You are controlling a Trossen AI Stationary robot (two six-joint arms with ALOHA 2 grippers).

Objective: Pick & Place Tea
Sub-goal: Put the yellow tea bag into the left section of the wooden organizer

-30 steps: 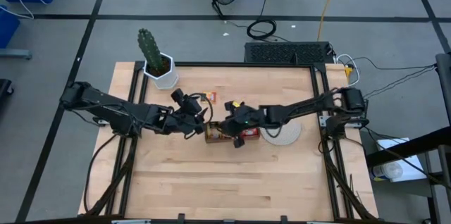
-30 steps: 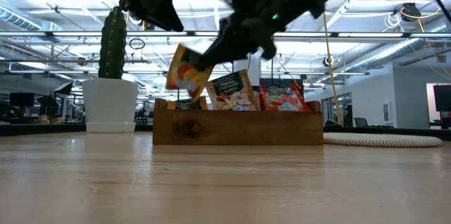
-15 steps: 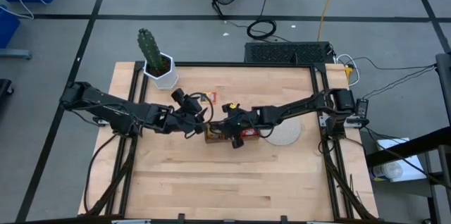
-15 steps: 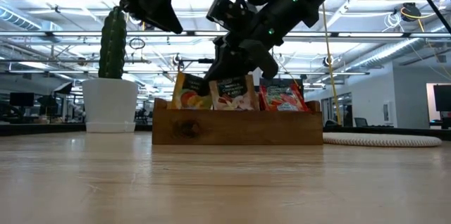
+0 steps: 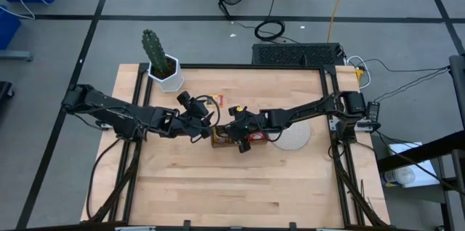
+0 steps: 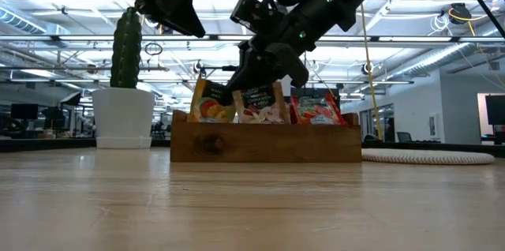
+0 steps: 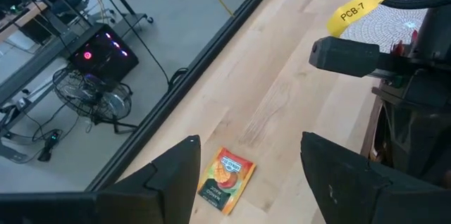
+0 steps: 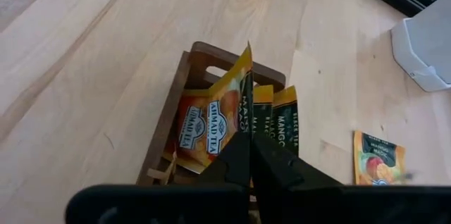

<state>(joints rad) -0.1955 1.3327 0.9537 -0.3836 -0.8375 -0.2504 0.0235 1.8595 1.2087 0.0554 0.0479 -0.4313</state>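
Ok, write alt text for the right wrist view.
The right gripper, shut on a yellow tea sachet, holds it upright in the end slot of a wooden tray. Another sachet lies flat on the table beyond.

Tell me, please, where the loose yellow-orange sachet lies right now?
The loose sachet lies flat on the table, ahead of the open left gripper, just behind the wooden tray.

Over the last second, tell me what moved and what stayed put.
The right gripper, shut on a yellow-orange tea sachet, carried it down from mid-air into the wooden tray's end compartment. The left gripper stayed open above the loose sachet on the table; the cactus pot and round disc stayed put.
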